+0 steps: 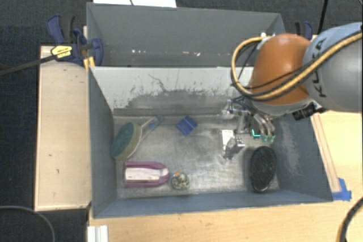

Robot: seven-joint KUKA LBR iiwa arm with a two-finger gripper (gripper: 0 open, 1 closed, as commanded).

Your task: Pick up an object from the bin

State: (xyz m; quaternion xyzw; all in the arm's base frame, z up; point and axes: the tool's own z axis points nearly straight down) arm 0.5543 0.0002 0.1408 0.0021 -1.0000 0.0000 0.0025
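Objects lie scattered on the floor of the grey bin point(102, 139). Along its near edge, from the left, are a purple-and-white oblong thing point(146, 174), a small mottled ball point(180, 180) and, toward the near right corner, a black oval pad point(262, 169) with a dotted face. Just left of that pad and a little beyond it, the jaws hang low over bare floor. I cannot tell whether they are parted or closed. Farther back, by the left wall, a green round scrubber point(125, 140) lies with its handle angled toward the far wall. A small blue block point(186, 125) sits near the far edge. Reaching in from the right, the grey arm point(340, 73) carries an orange cover point(281, 68) and the readable letters "KU".
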